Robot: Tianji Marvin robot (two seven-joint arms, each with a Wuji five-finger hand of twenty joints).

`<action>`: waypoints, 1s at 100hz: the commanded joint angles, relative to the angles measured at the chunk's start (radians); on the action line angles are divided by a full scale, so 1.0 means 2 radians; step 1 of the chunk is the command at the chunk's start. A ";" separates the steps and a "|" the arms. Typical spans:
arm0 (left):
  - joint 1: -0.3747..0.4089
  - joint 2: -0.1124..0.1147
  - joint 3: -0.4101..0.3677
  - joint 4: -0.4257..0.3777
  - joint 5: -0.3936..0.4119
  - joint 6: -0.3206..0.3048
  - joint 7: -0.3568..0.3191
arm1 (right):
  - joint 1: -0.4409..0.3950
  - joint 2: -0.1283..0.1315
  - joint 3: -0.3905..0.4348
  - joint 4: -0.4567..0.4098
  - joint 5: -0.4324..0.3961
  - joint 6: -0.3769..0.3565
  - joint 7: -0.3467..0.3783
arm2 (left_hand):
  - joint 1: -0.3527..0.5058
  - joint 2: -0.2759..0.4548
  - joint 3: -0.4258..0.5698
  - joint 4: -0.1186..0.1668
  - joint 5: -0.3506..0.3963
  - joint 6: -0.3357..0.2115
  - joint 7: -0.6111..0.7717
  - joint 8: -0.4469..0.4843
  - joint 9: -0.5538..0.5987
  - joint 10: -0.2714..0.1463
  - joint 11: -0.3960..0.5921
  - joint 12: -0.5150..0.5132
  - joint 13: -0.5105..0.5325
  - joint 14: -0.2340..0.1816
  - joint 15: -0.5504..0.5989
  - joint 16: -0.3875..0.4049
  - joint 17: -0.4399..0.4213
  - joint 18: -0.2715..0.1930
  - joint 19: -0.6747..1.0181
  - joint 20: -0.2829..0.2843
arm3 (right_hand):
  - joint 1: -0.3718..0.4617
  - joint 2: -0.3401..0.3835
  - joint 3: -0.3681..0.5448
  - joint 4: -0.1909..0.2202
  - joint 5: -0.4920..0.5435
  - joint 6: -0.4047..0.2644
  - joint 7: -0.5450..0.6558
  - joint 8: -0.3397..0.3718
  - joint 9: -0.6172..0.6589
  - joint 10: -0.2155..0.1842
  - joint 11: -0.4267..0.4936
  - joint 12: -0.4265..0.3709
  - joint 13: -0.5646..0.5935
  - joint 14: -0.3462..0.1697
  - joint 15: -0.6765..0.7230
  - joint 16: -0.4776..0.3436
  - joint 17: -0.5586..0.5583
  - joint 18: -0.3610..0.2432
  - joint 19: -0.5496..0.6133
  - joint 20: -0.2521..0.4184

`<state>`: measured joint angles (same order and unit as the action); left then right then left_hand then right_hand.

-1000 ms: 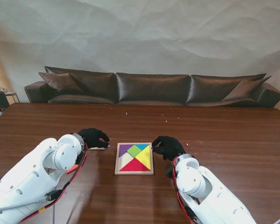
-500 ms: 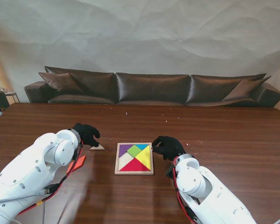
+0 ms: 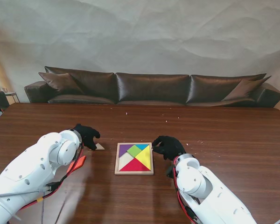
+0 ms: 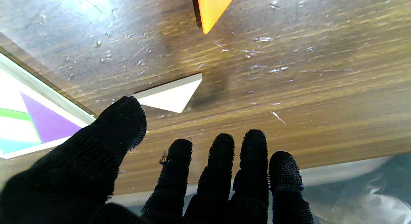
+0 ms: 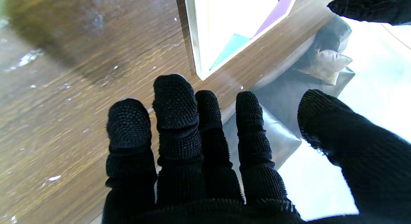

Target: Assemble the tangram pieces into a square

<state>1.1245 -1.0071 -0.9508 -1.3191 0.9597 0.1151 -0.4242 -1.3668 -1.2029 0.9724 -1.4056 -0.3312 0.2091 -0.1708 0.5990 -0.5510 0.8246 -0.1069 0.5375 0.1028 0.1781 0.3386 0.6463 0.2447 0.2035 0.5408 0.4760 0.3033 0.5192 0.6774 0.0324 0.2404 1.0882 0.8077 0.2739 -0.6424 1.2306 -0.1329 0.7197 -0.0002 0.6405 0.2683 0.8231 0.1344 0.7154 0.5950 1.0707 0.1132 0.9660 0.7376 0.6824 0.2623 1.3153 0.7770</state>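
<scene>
Hovering empty with fingers spread, the left hand (image 4: 179,172) reaches toward the white wooden triangle (image 4: 170,95) beside the square wooden tray (image 3: 134,172) (right hand (image 3: 167,147), also unclenched, steadies it).

We see bare table (image 3: 214,130) all round the tray (image 3: 134,173); a white triangle (image 3: 100,146) lies just left of it, the right robot hand (image 3: 167,146) at its right edge.

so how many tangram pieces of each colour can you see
purple piece: 1
green piece: 1
blue piece: 1
yellow piece: 1
red piece: 1
white piece: 1
orange piece: 1
total: 7
pale patch inside the tray not counted
</scene>
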 commanded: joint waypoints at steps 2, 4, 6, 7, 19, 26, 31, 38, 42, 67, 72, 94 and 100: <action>-0.005 0.001 0.004 0.004 -0.004 -0.001 -0.016 | -0.003 -0.001 0.000 -0.004 0.000 0.001 0.008 | -0.010 -0.023 0.014 -0.010 -0.021 -0.007 -0.005 0.006 -0.015 -0.002 -0.002 -0.003 -0.013 -0.003 -0.010 -0.006 -0.013 -0.006 -0.009 -0.006 | -0.004 0.015 -0.007 0.014 -0.007 0.002 0.001 -0.001 -0.014 0.010 0.004 -0.009 -0.007 0.004 0.006 0.000 -0.067 0.005 0.011 0.014; -0.006 0.001 0.005 0.004 -0.003 -0.002 -0.017 | -0.003 -0.001 0.000 -0.004 0.000 0.001 0.008 | -0.010 -0.024 0.015 -0.010 -0.026 -0.007 -0.007 0.007 -0.021 -0.003 -0.004 -0.004 -0.014 -0.005 -0.010 -0.006 -0.013 -0.006 -0.010 -0.006 | -0.003 0.015 -0.006 0.014 -0.007 0.003 0.001 -0.001 -0.014 0.010 0.004 -0.009 -0.007 0.005 0.006 0.000 -0.067 0.005 0.011 0.014; -0.007 0.001 0.007 0.005 -0.001 -0.002 -0.017 | -0.003 -0.001 0.000 -0.004 0.001 0.001 0.008 | -0.010 -0.024 0.015 -0.010 -0.028 -0.007 -0.006 0.009 -0.023 -0.003 -0.004 -0.004 -0.013 -0.006 -0.010 -0.006 -0.013 -0.007 -0.011 -0.006 | -0.003 0.015 -0.006 0.014 -0.007 0.003 0.001 -0.001 -0.014 0.011 0.004 -0.009 -0.007 0.006 0.006 0.000 -0.067 0.005 0.011 0.014; -0.007 0.001 0.008 0.006 0.000 -0.003 -0.017 | -0.003 -0.001 0.000 -0.004 0.001 0.001 0.008 | -0.011 -0.025 0.017 -0.011 -0.030 -0.007 -0.003 0.014 -0.023 -0.004 -0.002 -0.003 -0.013 -0.006 -0.010 -0.006 -0.013 -0.007 -0.011 -0.006 | -0.003 0.015 -0.006 0.014 -0.007 0.002 0.001 -0.001 -0.014 0.011 0.004 -0.009 -0.007 0.007 0.006 0.000 -0.067 0.005 0.011 0.014; -0.013 0.002 0.019 0.013 0.007 -0.003 -0.018 | -0.004 -0.001 0.000 -0.005 0.001 0.001 0.008 | -0.011 -0.023 0.019 -0.011 -0.041 -0.010 0.008 0.033 -0.033 -0.006 0.002 0.000 -0.013 -0.012 -0.007 -0.005 -0.010 -0.013 -0.012 -0.003 | -0.003 0.015 -0.006 0.014 -0.007 0.003 0.001 -0.002 -0.014 0.010 0.004 -0.009 -0.008 0.006 0.006 0.000 -0.067 0.005 0.011 0.014; -0.017 0.001 0.026 0.019 0.008 -0.002 -0.011 | -0.004 -0.001 0.000 -0.005 0.001 0.001 0.008 | -0.011 -0.024 0.021 -0.011 -0.043 -0.010 0.017 0.046 -0.034 -0.006 0.004 0.001 -0.009 -0.014 -0.004 -0.004 -0.006 -0.013 -0.009 -0.001 | -0.003 0.016 -0.006 0.014 -0.007 0.003 0.001 -0.002 -0.014 0.011 0.004 -0.009 -0.008 0.005 0.006 0.000 -0.067 0.005 0.011 0.014; -0.019 0.001 0.030 0.022 0.005 0.000 -0.008 | -0.004 -0.001 0.000 -0.005 0.002 0.001 0.008 | -0.011 -0.025 0.020 -0.011 -0.043 -0.009 0.020 0.049 -0.035 -0.006 0.005 0.001 -0.008 -0.015 -0.004 -0.004 -0.005 -0.014 -0.008 -0.001 | -0.003 0.016 -0.007 0.014 -0.007 0.003 0.001 -0.001 -0.014 0.011 0.004 -0.009 -0.008 0.006 0.007 0.000 -0.067 0.005 0.011 0.014; -0.023 0.000 0.036 0.027 0.000 0.002 -0.006 | -0.004 -0.001 0.001 -0.005 0.002 0.001 0.009 | -0.010 -0.026 0.021 -0.011 -0.047 -0.009 0.022 0.053 -0.035 -0.006 0.006 0.001 -0.005 -0.017 -0.002 -0.004 -0.002 -0.015 -0.006 0.000 | -0.003 0.016 -0.007 0.014 -0.007 0.003 0.001 -0.002 -0.014 0.011 0.004 -0.009 -0.008 0.006 0.006 0.000 -0.067 0.005 0.011 0.014; -0.025 0.000 0.040 0.029 -0.001 0.001 -0.003 | -0.004 -0.001 0.001 -0.005 0.002 0.001 0.009 | -0.010 -0.028 0.023 -0.011 -0.047 -0.009 0.029 0.059 -0.034 -0.006 0.008 0.001 -0.002 -0.018 0.000 -0.005 0.001 -0.015 -0.004 -0.001 | -0.003 0.015 -0.007 0.014 -0.007 0.003 0.001 -0.002 -0.014 0.011 0.004 -0.009 -0.008 0.006 0.006 0.000 -0.067 0.005 0.011 0.014; -0.031 -0.001 0.055 0.043 -0.002 0.009 0.012 | -0.004 -0.002 0.002 -0.005 0.004 0.002 0.009 | -0.008 -0.032 0.030 -0.012 -0.077 -0.013 0.064 0.094 -0.041 -0.007 0.011 0.000 0.001 -0.019 0.005 -0.007 0.008 -0.020 0.005 -0.007 | -0.003 0.016 -0.006 0.014 -0.007 0.003 0.001 -0.001 -0.014 0.011 0.004 -0.009 -0.008 0.006 0.007 0.000 -0.068 0.005 0.010 0.014; -0.032 -0.002 0.059 0.046 -0.002 0.011 0.015 | -0.004 -0.002 0.002 -0.005 0.004 0.002 0.009 | -0.007 -0.031 0.030 -0.012 -0.088 -0.014 0.065 0.097 -0.044 -0.006 0.010 -0.001 0.001 -0.020 0.005 -0.007 0.009 -0.021 0.007 -0.008 | -0.003 0.016 -0.006 0.014 -0.006 0.003 0.001 -0.001 -0.014 0.011 0.004 -0.009 -0.008 0.007 0.006 0.000 -0.068 0.005 0.010 0.014; -0.040 -0.003 0.074 0.060 -0.011 0.018 0.024 | -0.005 -0.002 0.001 -0.005 0.005 0.002 0.010 | -0.008 -0.031 0.027 -0.012 -0.115 -0.017 0.109 0.130 -0.051 -0.006 0.015 -0.001 0.000 -0.018 0.009 -0.007 0.008 -0.021 0.011 -0.012 | -0.003 0.016 -0.006 0.014 -0.006 0.003 0.001 -0.002 -0.014 0.010 0.004 -0.009 -0.007 0.006 0.007 0.000 -0.068 0.006 0.010 0.014; -0.044 -0.004 0.081 0.066 -0.013 0.019 0.028 | -0.005 -0.002 0.001 -0.005 0.005 0.002 0.010 | -0.009 -0.030 0.027 -0.012 -0.117 -0.019 0.113 0.132 -0.052 -0.006 0.015 0.000 0.001 -0.018 0.011 -0.006 0.010 -0.022 0.013 -0.012 | -0.003 0.016 -0.007 0.014 -0.007 0.003 0.001 -0.002 -0.014 0.011 0.004 -0.009 -0.007 0.006 0.007 0.000 -0.068 0.005 0.010 0.014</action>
<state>1.0449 -1.0061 -0.7963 -1.1981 0.9372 0.1511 -0.3553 -1.3691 -1.2027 0.9767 -1.4094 -0.3222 0.2124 -0.1670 0.5911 -0.5616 0.8490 -0.1071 0.3437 0.0753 0.3818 0.5873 0.5624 0.2299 0.2273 0.5379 0.4780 0.2656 0.5211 0.6757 0.0473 0.2114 1.0878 0.7910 0.2739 -0.6424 1.2306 -0.1328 0.7197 -0.0002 0.6405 0.2683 0.8231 0.1346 0.7154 0.5949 1.0707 0.1179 0.9661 0.7376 0.6824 0.2623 1.3153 0.7770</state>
